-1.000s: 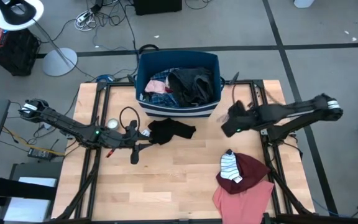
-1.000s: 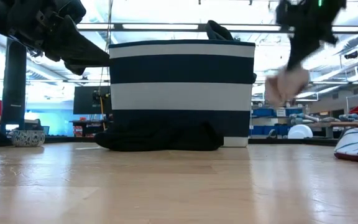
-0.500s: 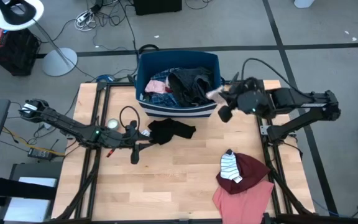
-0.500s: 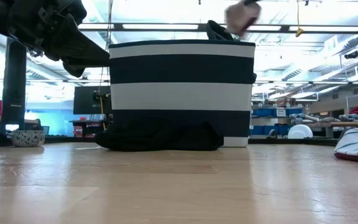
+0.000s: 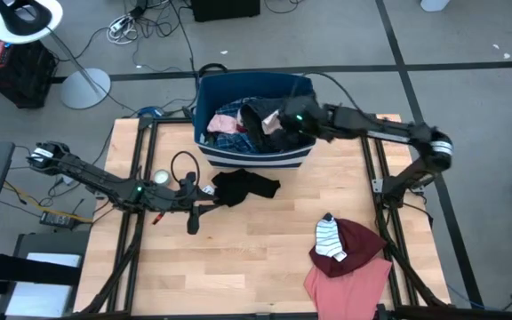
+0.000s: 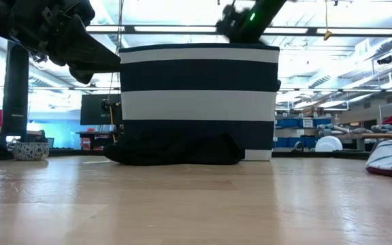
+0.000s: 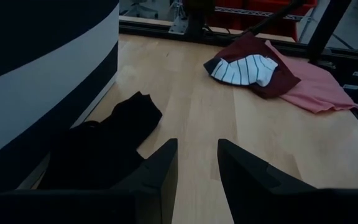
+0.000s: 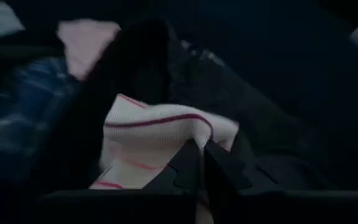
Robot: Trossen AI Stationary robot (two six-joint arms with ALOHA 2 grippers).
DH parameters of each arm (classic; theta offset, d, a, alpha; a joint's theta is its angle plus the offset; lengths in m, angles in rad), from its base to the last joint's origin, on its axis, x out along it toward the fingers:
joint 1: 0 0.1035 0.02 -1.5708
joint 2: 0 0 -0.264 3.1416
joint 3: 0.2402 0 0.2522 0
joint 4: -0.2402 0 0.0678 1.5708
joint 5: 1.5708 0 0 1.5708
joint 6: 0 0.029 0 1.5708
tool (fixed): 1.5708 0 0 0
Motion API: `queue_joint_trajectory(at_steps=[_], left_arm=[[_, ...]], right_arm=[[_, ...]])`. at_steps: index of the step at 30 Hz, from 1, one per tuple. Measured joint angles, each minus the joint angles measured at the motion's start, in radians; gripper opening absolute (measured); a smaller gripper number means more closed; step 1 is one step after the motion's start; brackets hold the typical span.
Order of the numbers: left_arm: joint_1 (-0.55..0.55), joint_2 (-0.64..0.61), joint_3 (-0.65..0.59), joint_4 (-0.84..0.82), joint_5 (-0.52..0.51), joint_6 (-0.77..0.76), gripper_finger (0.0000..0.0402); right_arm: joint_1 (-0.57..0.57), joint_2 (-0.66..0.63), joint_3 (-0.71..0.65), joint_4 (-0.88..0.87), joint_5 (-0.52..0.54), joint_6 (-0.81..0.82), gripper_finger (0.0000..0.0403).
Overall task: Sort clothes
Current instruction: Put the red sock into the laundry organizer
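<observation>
My right gripper [image 5: 280,118] reaches over the navy and white striped bin [image 5: 254,156] and is shut on a white cloth with thin red stripes [image 8: 148,140]. Dark grey [image 5: 274,124], pink and blue plaid [image 5: 225,120] garments lie in the bin. My left gripper [image 7: 197,165] is open and empty, well above the table beside a black garment [image 5: 245,187] that lies flat against the bin's near wall. A striped sock [image 5: 329,238] lies on a maroon garment [image 5: 361,242] and a salmon one [image 5: 349,280] at the near right. My right gripper pinches the white red-striped cloth at a bunched fold [image 8: 178,134] between its two fingers. It comes from the table's right, slanting down over the bin. The cloth spreads out below the fingertips over the dark garments; whether it rests on them, I cannot tell.
The bin stands at the table's far middle, its wall [image 6: 199,95] tall in the low view. A small bowl [image 5: 161,178] and cables lie by my left arm. Bare wood [image 5: 238,258] lies at the near middle.
My right gripper has risen from beside the bin's right side and swung toward the table's left and far edge, carrying the pale striped cloth over the bin's rim, and now hangs over the clothes inside. My left arm has kept still.
</observation>
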Motion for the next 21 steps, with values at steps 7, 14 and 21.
queue_joint_trajectory(at_steps=[7, 14, 21], left_arm=[[0.0, 0.0, 0.0, 0.003, 0.0, 0.004, 0.012], [0.0, 0.0, 0.0, 0.006, -0.001, 0.02, 0.012], [0.0, 0.0, 0.0, 0.009, -0.003, 0.03, 0.012]], right_arm=[[-0.096, 0.189, 0.006, 0.062, -0.155, 0.053, 0.0085], [-0.126, 0.349, 0.082, -0.004, -0.256, 0.074, 0.016], [-0.138, 0.398, 0.113, -0.03, -0.351, 0.11, 0.0183]])
